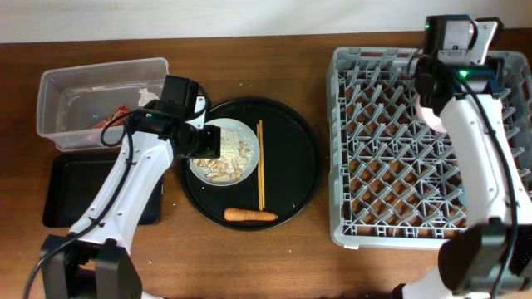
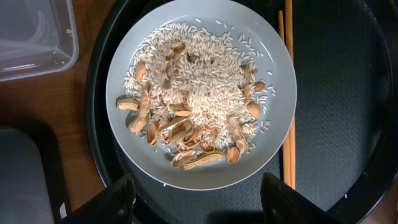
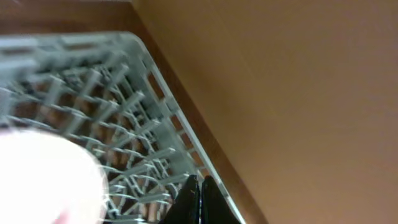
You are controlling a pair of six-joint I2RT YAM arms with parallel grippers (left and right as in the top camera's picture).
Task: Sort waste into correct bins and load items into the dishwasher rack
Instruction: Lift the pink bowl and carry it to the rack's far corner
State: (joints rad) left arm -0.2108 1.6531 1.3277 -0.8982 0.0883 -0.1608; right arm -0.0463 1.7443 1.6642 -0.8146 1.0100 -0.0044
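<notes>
While scanning from far left, note clear tub [image 1: 100, 68] holding red wrapper [image 1: 106, 121] and crumpled white scrap [image 1: 149, 95], with flat black tray [image 1: 71, 195] just in front. Next, left gripper [image 2: 199, 206] hanging over pale grey plate [image 2: 275, 93], jaws apart, grasping nothing. Heaped on plate, food scraps [image 2: 199, 93]: white rice grains, tan peanut shells. Beside plate, on round black tray [image 1: 295, 158], two wooden chopsticks [image 1: 259, 162] lying side by side; orange carrot [image 1: 249, 215] near front rim. Far right, grey pegged rack [image 1: 341, 149] with pink-edged white bowl [image 1: 430, 115] inside; right gripper [image 3: 200, 199] clenched, empty, over far side.
</notes>
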